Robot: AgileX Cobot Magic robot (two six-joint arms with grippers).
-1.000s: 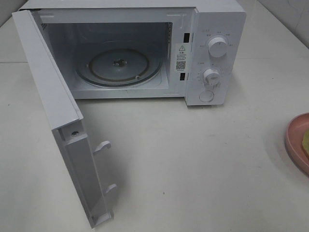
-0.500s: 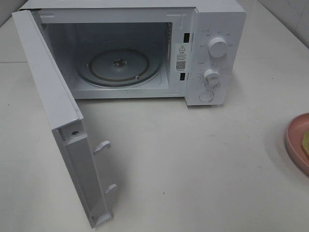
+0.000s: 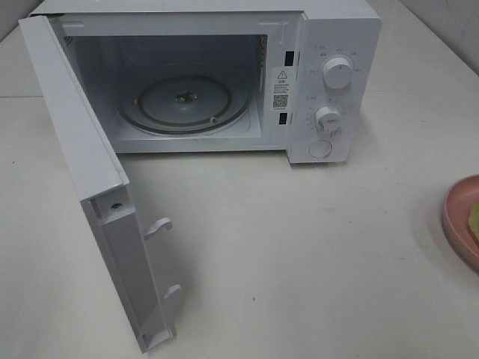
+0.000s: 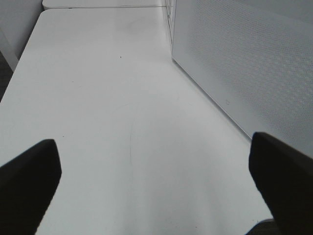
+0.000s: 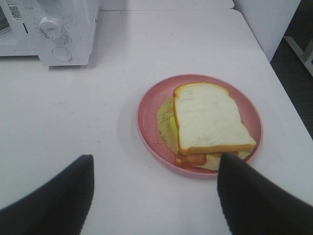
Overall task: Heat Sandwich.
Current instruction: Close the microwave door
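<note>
White microwave (image 3: 224, 75) at the back of the pale table (image 3: 299, 247), door (image 3: 90, 187) swung wide toward the front left, two latch hooks (image 3: 159, 226) sticking out of its inner edge. Cavity bare apart from the glass turntable (image 3: 183, 103) on its floor. Control panel on the right side with two round knobs (image 3: 337, 72) one above the other and a round button (image 3: 320, 149) below them.

Sandwich (image 5: 208, 122) lying on a round pink plate (image 5: 146, 115), well to the right of the microwave, only a sliver of plate (image 3: 458, 221) and sandwich (image 3: 474, 221) caught at the right edge of the high view. Top slice white with a browned crust, green and orange-red filling peeking out underneath.

Left gripper (image 4: 156, 181) low over bare table beside the outer face of the open door, jaws spread fully apart, nothing between them.

Right gripper (image 5: 155, 193) hovering just short of the plate, jaws parted wide, holding nothing, one dark finger (image 5: 254, 196) overlapping the near rim of the plate in its own view
</note>
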